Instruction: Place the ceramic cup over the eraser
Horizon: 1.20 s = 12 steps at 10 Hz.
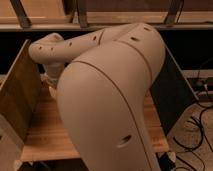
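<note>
My own cream-coloured arm (110, 100) fills the middle of the camera view. Its upper link (65, 47) reaches to the left and bends down towards the wooden table (42, 132). The gripper hangs below that bend, behind the arm's large front link, and is out of sight. The ceramic cup and the eraser are both hidden from view.
A wooden side wall (20, 90) stands along the table's left edge. A dark panel (172, 95) stands at the right. Cables (200, 125) lie on the floor at the far right. A wooden rail (45, 22) runs along the back.
</note>
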Each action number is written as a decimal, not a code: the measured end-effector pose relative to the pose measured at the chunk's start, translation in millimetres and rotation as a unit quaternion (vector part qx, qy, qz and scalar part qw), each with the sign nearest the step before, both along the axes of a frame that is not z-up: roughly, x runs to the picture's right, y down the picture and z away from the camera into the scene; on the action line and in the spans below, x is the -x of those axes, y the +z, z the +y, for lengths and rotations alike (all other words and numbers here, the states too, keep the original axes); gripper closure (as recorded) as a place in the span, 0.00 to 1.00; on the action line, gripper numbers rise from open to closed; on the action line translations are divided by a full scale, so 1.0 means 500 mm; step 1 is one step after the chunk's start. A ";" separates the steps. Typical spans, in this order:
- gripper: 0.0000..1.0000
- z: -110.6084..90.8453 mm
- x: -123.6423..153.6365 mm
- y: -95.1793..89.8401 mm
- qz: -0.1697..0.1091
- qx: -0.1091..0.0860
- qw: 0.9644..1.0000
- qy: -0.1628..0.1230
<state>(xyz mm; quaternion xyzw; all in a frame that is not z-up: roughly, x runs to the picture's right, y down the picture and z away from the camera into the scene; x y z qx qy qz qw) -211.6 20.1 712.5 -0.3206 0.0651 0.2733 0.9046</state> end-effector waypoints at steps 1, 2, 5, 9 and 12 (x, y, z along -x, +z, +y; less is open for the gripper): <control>1.00 0.006 0.010 0.009 -0.007 0.003 1.000 0.006; 1.00 0.013 0.019 0.015 -0.014 0.006 1.000 0.012; 1.00 0.030 0.031 0.023 -0.025 0.016 0.999 0.024; 1.00 0.031 0.037 0.026 -0.029 0.017 0.999 0.017; 1.00 0.095 0.076 0.034 -0.043 0.051 0.998 0.003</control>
